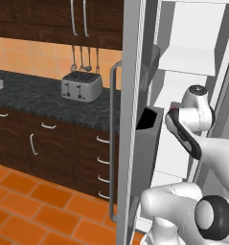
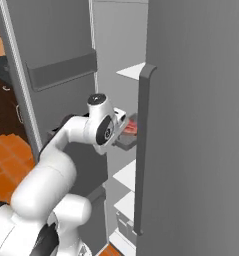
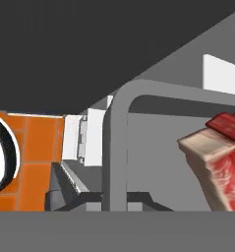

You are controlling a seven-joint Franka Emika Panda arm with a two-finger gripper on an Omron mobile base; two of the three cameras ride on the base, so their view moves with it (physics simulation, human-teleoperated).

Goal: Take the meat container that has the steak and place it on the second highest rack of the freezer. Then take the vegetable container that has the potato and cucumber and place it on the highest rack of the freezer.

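Your hand [image 2: 125, 125] reaches into the freezer [image 2: 191, 100], just beside the steak [image 3: 218, 162] in its meat container [image 2: 126, 142]. You cannot tell if the hand is wide or narrow.

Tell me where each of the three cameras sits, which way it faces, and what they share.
Left base view: behind the arm's left, facing the freezer's open door, counter and toaster; arm at lower right.
Right base view: behind its right, facing the freezer shelves; arm at lower left.
Hand view: on the hand, close to the steak.
Shared: steak in right base and hand views.

Freezer door [image 2: 191, 125] apparently hides most of steak [image 2: 132, 128].
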